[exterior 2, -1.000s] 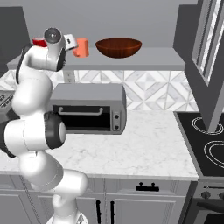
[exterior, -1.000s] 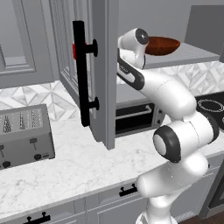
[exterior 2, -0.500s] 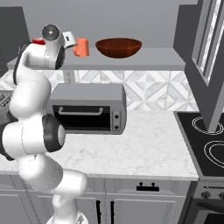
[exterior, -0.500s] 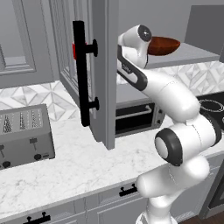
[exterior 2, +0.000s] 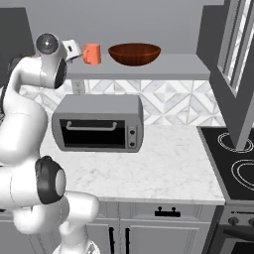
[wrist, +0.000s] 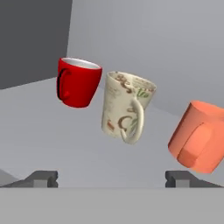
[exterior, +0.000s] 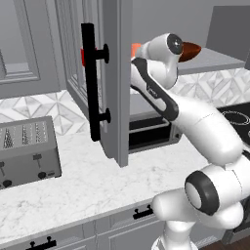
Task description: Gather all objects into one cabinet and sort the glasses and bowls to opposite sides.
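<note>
The grey cabinet shelf (exterior 2: 168,67) carries everything. The wide brown bowl (exterior 2: 134,53) sits well right of the orange cup (exterior 2: 92,53); left of that cup stand the beige speckled mug (wrist: 126,106), then the red cup (wrist: 77,82). The gripper (wrist: 111,178) hangs just before the mug, jaws wide apart and empty. Risk, I judge: the close-set cups leave a finger (wrist: 187,178) little room, so it could topple the orange one.
</note>
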